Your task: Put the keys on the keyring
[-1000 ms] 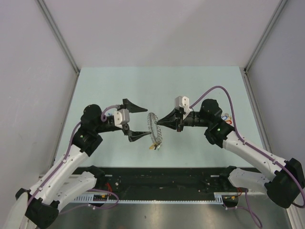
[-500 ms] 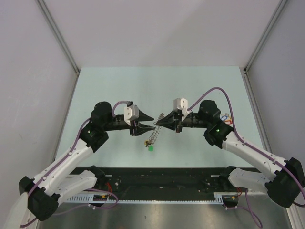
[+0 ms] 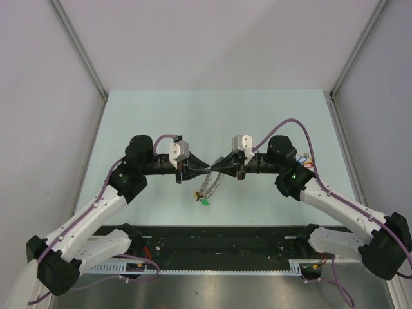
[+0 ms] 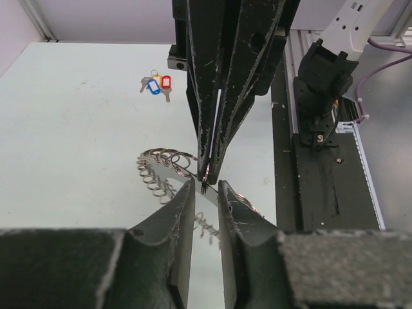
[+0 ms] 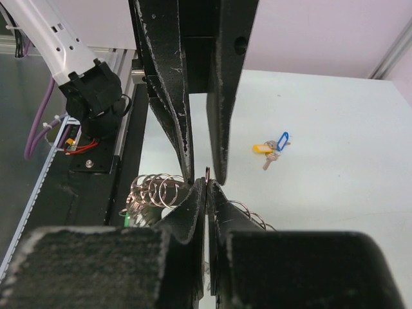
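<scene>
The keyring (image 3: 207, 185), a floppy chain of silvery coils, hangs above the table's middle, and its loops (image 4: 159, 168) spread to the left in the left wrist view. My right gripper (image 5: 206, 185) is shut on one thin ring of it. My left gripper (image 4: 206, 187) faces it tip to tip. Its jaws stand narrowly open on either side of that ring and the right fingertips, with a gap still showing. A green-headed key (image 3: 203, 201) dangles from the keyring's low end. Loose keys (image 4: 156, 84) with blue, red and yellow heads lie on the table beside the right arm (image 3: 305, 161).
A black rail (image 3: 219, 235) and a cable tray run along the near edge between the arm bases. Pale walls with metal posts close in the teal table (image 3: 148, 116) on the left, back and right.
My left arm swung in from the left to meet the right gripper, and its jaws narrowed from wide open. The keyring still hangs as a long, narrow loop, now slanting with its low end to the left.
</scene>
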`<action>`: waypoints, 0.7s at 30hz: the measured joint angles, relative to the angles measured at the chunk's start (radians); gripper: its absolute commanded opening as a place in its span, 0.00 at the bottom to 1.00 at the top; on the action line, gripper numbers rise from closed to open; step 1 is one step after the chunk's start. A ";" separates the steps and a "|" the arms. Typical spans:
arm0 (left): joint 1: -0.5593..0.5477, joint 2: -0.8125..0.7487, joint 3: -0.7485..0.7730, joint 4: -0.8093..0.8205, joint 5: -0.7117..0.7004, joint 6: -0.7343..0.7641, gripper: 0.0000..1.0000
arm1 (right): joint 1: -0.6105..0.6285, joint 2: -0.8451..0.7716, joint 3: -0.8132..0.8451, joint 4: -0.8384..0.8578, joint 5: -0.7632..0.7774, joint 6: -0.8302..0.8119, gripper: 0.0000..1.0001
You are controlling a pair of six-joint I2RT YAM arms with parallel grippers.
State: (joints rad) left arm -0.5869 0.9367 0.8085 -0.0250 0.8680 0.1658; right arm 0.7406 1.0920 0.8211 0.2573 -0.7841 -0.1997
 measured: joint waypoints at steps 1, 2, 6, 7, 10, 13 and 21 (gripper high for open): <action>0.000 0.001 0.003 -0.006 0.002 0.000 0.22 | 0.000 0.000 0.000 -0.001 0.000 -0.001 0.00; 0.000 0.003 0.005 -0.012 0.004 0.000 0.19 | 0.000 0.000 0.000 -0.002 0.000 -0.003 0.00; 0.000 0.009 0.017 -0.037 0.016 0.003 0.11 | 0.000 -0.008 0.000 -0.014 0.000 -0.010 0.00; 0.000 0.010 0.021 -0.040 0.018 0.004 0.06 | 0.000 -0.010 -0.001 -0.015 -0.001 -0.012 0.00; 0.000 0.010 0.024 -0.047 0.020 0.010 0.00 | 0.003 -0.014 -0.002 -0.018 -0.006 -0.020 0.00; -0.001 0.010 0.025 -0.048 0.027 0.011 0.00 | 0.003 -0.017 -0.002 -0.021 -0.011 -0.026 0.00; -0.003 0.026 0.026 -0.048 0.039 0.007 0.12 | 0.007 -0.017 -0.002 -0.038 -0.015 -0.046 0.00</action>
State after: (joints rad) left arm -0.5896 0.9623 0.8349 -0.0734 0.9070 0.1726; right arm 0.7475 1.0748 0.8192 0.2192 -0.7990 -0.2455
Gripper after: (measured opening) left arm 0.106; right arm 0.009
